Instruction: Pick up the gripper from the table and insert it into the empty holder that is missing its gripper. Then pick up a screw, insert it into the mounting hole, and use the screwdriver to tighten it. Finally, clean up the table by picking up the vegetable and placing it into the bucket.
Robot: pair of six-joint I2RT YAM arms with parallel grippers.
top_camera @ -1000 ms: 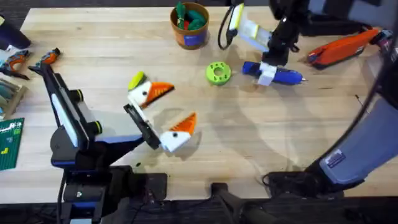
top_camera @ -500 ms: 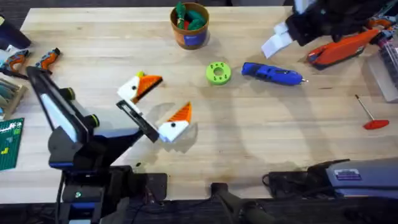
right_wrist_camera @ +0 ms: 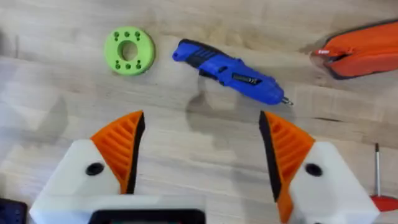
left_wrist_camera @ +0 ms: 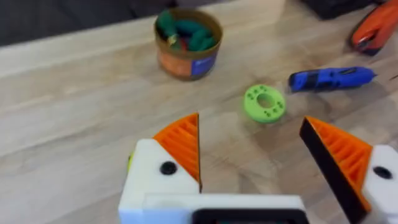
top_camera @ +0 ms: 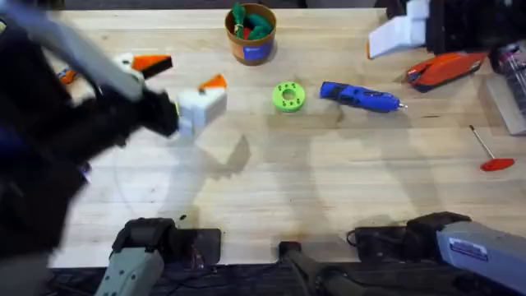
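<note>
Screwdriver [right_wrist_camera: 230, 71] blue, pen-shaped, on wood; both jaws wide open, empty.

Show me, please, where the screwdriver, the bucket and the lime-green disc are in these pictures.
screwdriver [right_wrist_camera: 231, 73]: right wrist view, middle of its blue body.
bucket [top_camera: 253, 51]: overhead view, the label on its side.
lime-green disc [top_camera: 288, 97]: overhead view, on its ring face.

On your wooden bench [top_camera: 271, 181] you see the bucket [top_camera: 251, 34], a green disc [top_camera: 288, 96], the screwdriver [top_camera: 360, 96], an orange case [top_camera: 444, 69] and a red-handled rod [top_camera: 489, 152].
</note>
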